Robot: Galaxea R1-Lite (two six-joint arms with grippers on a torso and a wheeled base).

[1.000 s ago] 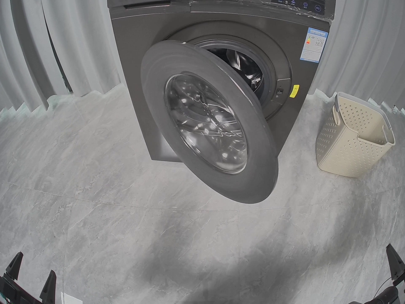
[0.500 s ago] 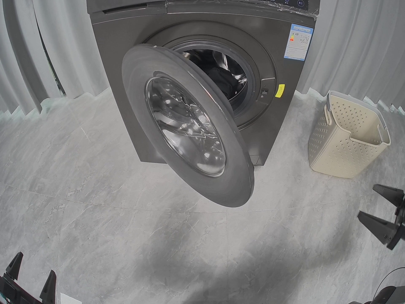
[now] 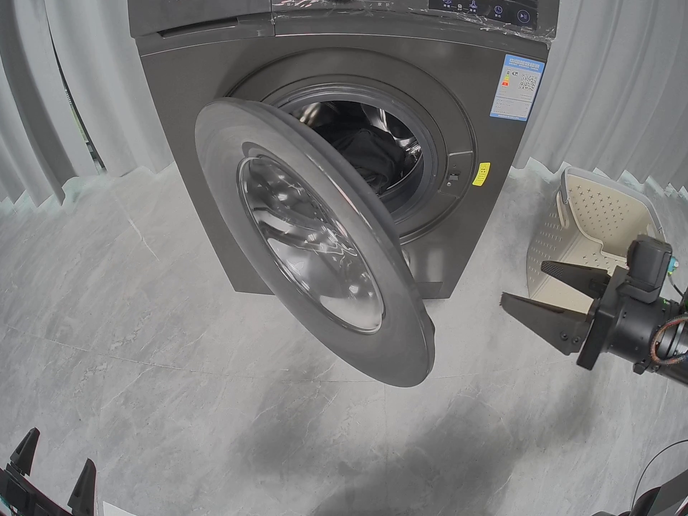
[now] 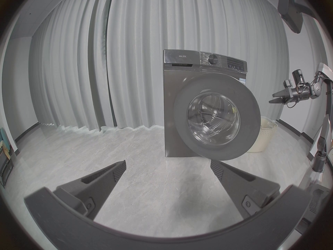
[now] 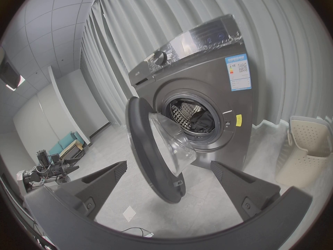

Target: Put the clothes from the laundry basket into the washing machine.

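Note:
The grey washing machine (image 3: 215,109) stands with its round door (image 3: 315,245) swung wide open. Dark clothes (image 3: 365,155) lie inside the drum, also seen as dark clothes (image 5: 203,120) in the right wrist view. To the machine's right, a cream perforated laundry basket (image 3: 573,180) sits on the floor, and I see no clothes in the part of its inside that shows. My right gripper (image 3: 523,282) hovers open and empty just left of the basket, pointing toward the machine. Low at the near left, my left gripper (image 3: 61,447) is open and empty.
Pale curtains (image 3: 43,73) hang behind and beside the machine. Grey tiled floor (image 3: 179,367) spreads wide in front of the door. A small white scrap (image 5: 129,213) lies on the floor near me.
The head camera has shifted, so the machine and basket sit differently in the picture. My right gripper moved from the lower right corner to beside the basket. The left gripper kept still.

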